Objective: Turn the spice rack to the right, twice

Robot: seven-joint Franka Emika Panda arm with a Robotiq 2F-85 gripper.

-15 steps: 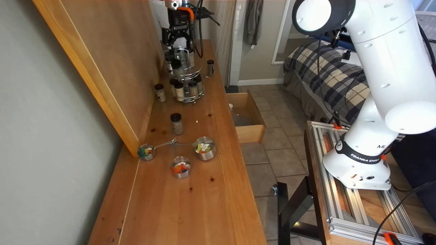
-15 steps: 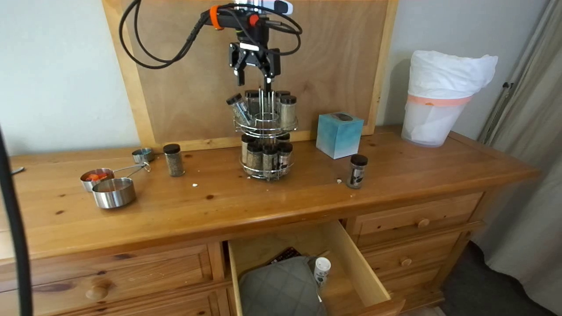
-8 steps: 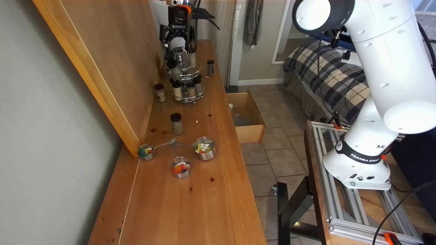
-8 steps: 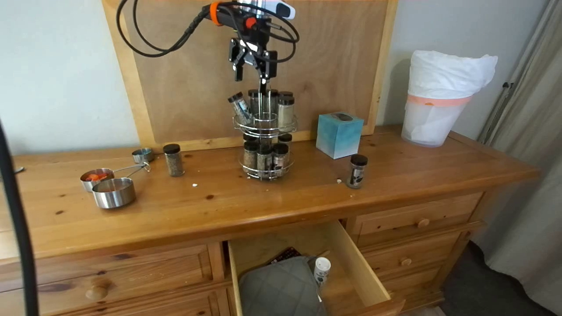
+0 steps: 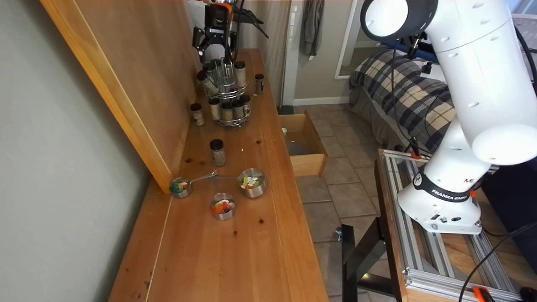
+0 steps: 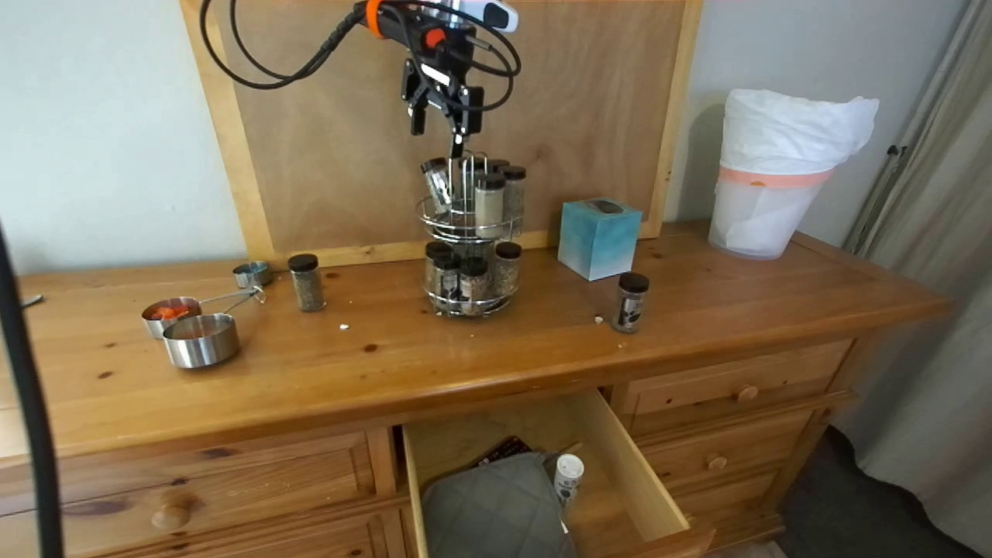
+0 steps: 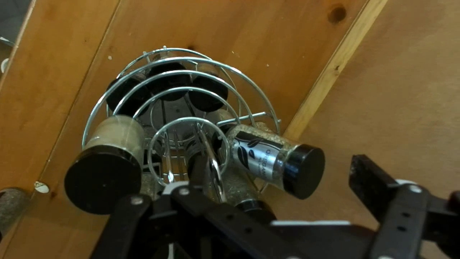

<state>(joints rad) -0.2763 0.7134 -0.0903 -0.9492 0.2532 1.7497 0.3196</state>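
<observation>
The spice rack (image 6: 465, 235) is a two-tier round wire carousel with black-capped glass jars. It stands upright on the dresser in both exterior views (image 5: 228, 95) and fills the middle of the wrist view (image 7: 183, 73). One jar (image 7: 257, 153), labelled oregano, leans outward on the upper tier. My gripper (image 6: 438, 135) points down just above the rack, its fingers wide apart. In the wrist view my gripper (image 7: 280, 163) has one finger at the upright wires of the central handle (image 7: 214, 163); contact is unclear. The other finger (image 7: 372, 185) is out past the oregano jar, apart from it.
Loose jars (image 6: 308, 285) (image 6: 629, 304) stand on either side of the rack. A tissue box (image 6: 597, 240) and a white bin (image 6: 775, 201) stand further along. Metal measuring cups (image 6: 201, 342) sit at the other end. A drawer (image 6: 620, 465) is pulled open below. A wooden board (image 6: 604, 101) rises behind.
The rack has turned: in an exterior view its front jars moved left, and the leaning jar shifted right and back. My gripper moved slightly left there and tilted, staying open.
</observation>
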